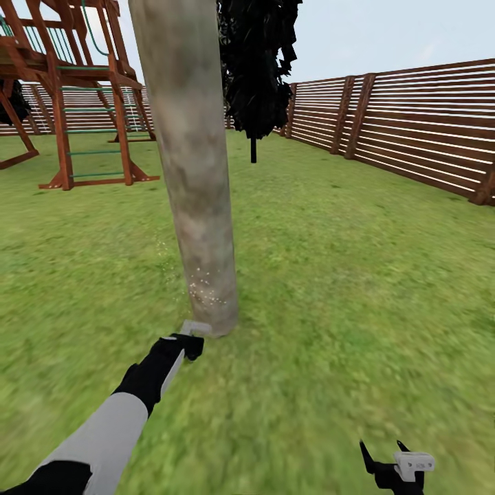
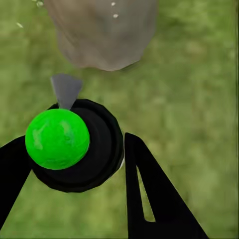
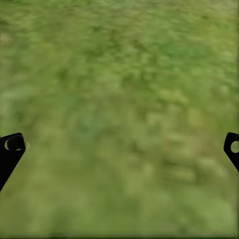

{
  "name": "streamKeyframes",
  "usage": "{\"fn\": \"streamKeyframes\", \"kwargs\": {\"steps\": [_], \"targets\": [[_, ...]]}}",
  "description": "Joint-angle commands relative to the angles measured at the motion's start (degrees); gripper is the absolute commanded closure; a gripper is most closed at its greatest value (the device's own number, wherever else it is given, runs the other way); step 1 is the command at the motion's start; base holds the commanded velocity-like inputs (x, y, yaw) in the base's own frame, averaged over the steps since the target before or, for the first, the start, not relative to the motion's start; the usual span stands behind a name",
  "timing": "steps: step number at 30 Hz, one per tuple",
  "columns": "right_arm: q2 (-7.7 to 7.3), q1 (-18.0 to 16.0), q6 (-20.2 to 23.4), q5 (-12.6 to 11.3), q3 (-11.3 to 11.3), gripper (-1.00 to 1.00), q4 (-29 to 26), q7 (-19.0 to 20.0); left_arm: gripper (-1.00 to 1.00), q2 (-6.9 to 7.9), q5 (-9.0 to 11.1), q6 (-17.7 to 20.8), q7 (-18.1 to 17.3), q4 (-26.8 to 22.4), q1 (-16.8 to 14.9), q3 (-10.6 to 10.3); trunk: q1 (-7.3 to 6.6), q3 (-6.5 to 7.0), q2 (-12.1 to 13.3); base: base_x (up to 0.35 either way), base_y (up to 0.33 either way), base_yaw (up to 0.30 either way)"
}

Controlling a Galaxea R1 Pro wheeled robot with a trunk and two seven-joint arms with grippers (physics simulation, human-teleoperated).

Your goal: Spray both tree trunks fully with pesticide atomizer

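The lawn [image 1: 330, 275] covers the ground in the head view; blurred green grass runs from the near edge to the boundary. A brown slatted fence [image 1: 426, 130] closes the garden from 12 o'clock round to 3 o'clock; a wooden play frame [image 1: 69, 89] with green rungs stands at 10 to 11 o'clock, well apart from the trunk. The tree trunk [image 1: 192, 165] rises upright just left of centre, at 12 o'clock from the left arm; its bark is mottled beige and grey; its base meets the grass just beyond the left gripper. A dark leafy tree [image 1: 258, 62] stands farther back at 12 to 1 o'clock on a thin dark stem.

Fine white specks of spray [image 1: 206, 289] lie scattered on the lower trunk and in the air beside it at its left edge.

The left gripper [image 1: 180, 347] reaches forward low over the grass, near the trunk base; its jaws are closed around the bottle [image 2: 82, 149], a dark round body with a bright green dot on top; the grey nozzle [image 2: 65, 89] points toward the trunk base [image 2: 102, 32].

The right gripper [image 1: 399, 467] hangs at 5 o'clock near the lower edge, well apart from the trunk; its fingertips [image 3: 12, 147] stand wide apart over bare grass [image 3: 119, 109] and grip nothing.
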Motion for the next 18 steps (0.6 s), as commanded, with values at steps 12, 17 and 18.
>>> {"fn": "streamKeyframes", "kwargs": {"steps": [12,17,18], "targets": [[0.06,0.0,0.0,0.0,0.0,-1.00,0.0,0.0,1.00,-2.43,0.0,0.3,0.0,-4.1,-2.0,0.2,0.00,0.00,0.0,-0.117,0.000,0.000],[0.05,0.0,0.0,0.0,0.0,-1.00,0.0,0.0,1.00,-0.48,-0.1,6.9,0.0,-13.8,-2.0,1.6,0.00,0.00,0.0,-0.016,0.000,0.000],[0.05,0.0,0.0,0.0,0.0,-1.00,0.0,0.0,1.00,0.45,0.0,7.8,-0.1,-14.7,-2.0,2.5,0.00,0.00,0.0,0.000,0.000,0.000]]}}
